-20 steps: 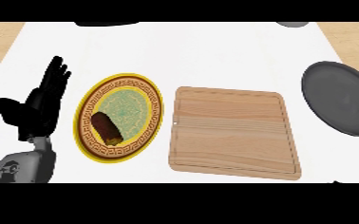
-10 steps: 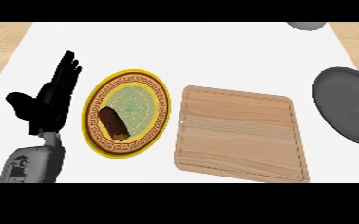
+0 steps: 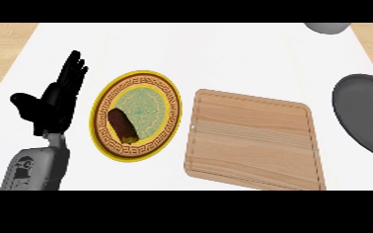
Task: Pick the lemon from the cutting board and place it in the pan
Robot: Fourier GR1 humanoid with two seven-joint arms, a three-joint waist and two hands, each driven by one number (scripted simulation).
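No lemon is seen on the cutting board [image 3: 251, 140]; its wooden top lies bare in the head view, tilted slightly on the white tabletop [image 3: 218, 54]. The only food-like thing in sight is a dark brown, elongated object [image 3: 123, 125] resting on the yellow patterned plate [image 3: 135, 116], just left of the board. Its long axis runs from upper left to lower right across the plate's lower left part. Whether it is the thing the task means cannot be told; it does not look like a lemon.

The left robot hand [image 3: 55, 101] is held at the view's left, just beside the plate, fingers straight and pointing up, nothing held. The dark object lies to its right and slightly lower, with the plate's rim between them. The right robot hand is not shown at all, so the left is the only one that can be judged near.

The pan [image 3: 355, 108] is seen as a dark grey shape cut by the right edge, beyond the board and well apart from the left hand. A grey rounded object [image 3: 328, 27] is cropped at the top right.

No brand, label or writing is legible.
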